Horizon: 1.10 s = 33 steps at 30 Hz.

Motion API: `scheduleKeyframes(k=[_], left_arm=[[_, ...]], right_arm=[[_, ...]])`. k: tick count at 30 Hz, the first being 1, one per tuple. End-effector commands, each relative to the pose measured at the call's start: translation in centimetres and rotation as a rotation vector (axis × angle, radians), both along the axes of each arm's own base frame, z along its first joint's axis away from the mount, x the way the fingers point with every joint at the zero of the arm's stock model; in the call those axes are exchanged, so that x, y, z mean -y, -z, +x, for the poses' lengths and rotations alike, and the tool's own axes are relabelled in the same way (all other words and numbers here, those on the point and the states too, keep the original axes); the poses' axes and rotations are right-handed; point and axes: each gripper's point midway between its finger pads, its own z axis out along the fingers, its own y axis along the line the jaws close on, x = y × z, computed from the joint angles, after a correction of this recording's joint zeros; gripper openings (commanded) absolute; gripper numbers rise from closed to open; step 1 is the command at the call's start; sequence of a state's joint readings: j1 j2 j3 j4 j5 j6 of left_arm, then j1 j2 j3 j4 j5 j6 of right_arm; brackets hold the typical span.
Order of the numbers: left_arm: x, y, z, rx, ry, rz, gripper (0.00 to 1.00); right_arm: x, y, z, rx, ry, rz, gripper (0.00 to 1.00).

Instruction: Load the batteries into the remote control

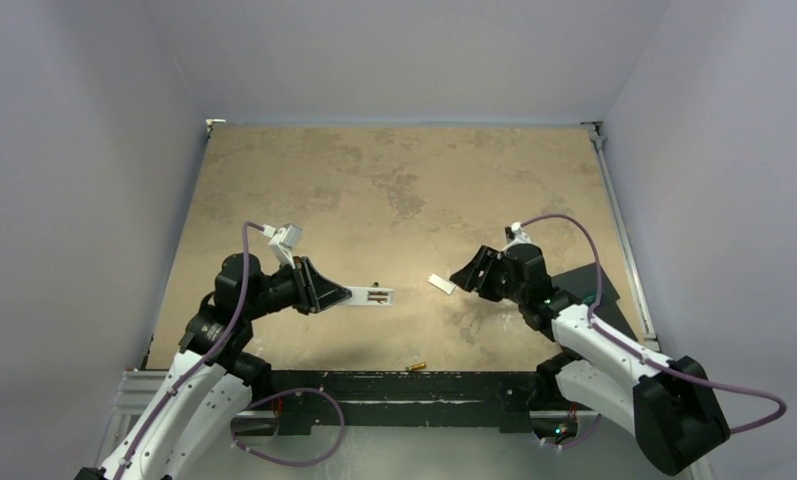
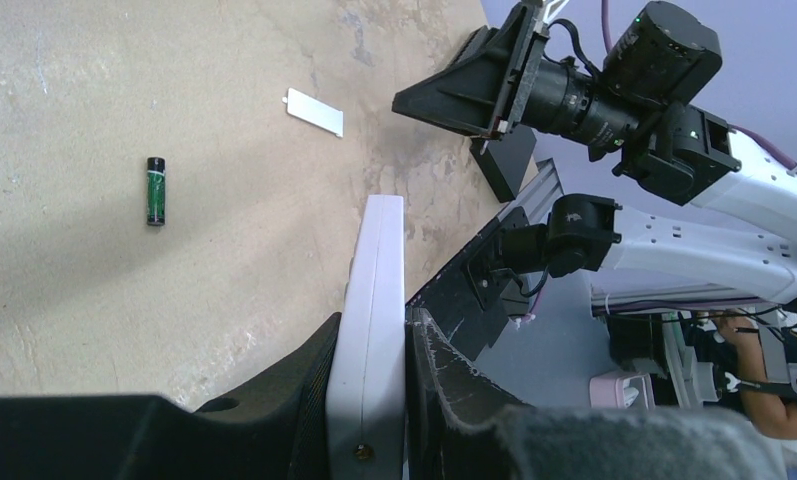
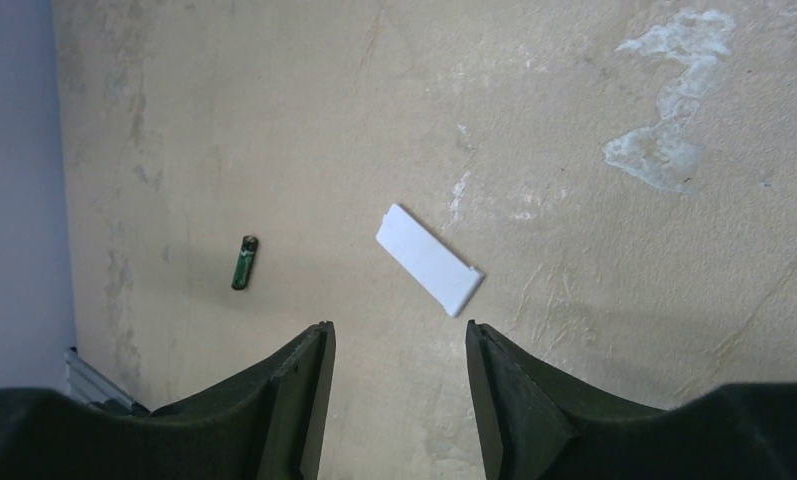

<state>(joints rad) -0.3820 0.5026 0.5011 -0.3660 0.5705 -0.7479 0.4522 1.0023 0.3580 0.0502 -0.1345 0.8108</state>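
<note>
Left pincer point(image 2: 374, 335) grips the remote control point(image 1: 372, 296), recess up, left of centre; right pincer point(image 3: 397, 330), wide and empty above the loose cover point(image 3: 429, 272), must likely next fetch the dark battery point(image 3: 244, 262) or near-edge gold battery point(image 1: 417, 367).

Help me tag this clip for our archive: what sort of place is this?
Probably a robotics lab test cell, not a home. Plain pale walls box in a mottled tan table, and the left arm and right arm are mounted on a metal rail at its near edge.

Left fingers point(image 2: 292, 400) clamped — right fingers point(image 3: 296, 400) parted, hovering.
</note>
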Motion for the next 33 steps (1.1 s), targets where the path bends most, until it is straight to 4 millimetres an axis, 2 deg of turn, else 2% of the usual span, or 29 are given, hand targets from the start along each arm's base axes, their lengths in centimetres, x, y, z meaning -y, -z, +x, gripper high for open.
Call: scheduleKeyframes(k=[1, 7, 17, 22, 33], left_arm=[[0.1, -1.8, 0.2, 0.058, 0.001, -0.020, 0.00], [0.1, -1.9, 0.4, 0.065, 0.002, -0.020, 0.00], [0.1, -1.9, 0.6, 0.070, 0.002, -0.006, 0.00], [-0.5, -2.0, 0.8, 0.087, -0.018, 0.035, 0.00], [-0.9, -2.6, 1.0, 0.117, -0.033, 0.072, 0.00]], right_arm=[[-0.4, -1.1, -1.1, 0.022, -0.069, 0.014, 0.57], [-1.0, -1.0, -3.2, -0.014, -0.125, 0.036, 0.56], [-4.7, -2.5, -5.8, -0.007, -0.201, 0.037, 0.56], [-6.1, -2.6, -7.4, -0.015, -0.229, 0.016, 0.56], [-7.1, -1.8, -10.6, -0.051, -0.240, -0.049, 0.56]])
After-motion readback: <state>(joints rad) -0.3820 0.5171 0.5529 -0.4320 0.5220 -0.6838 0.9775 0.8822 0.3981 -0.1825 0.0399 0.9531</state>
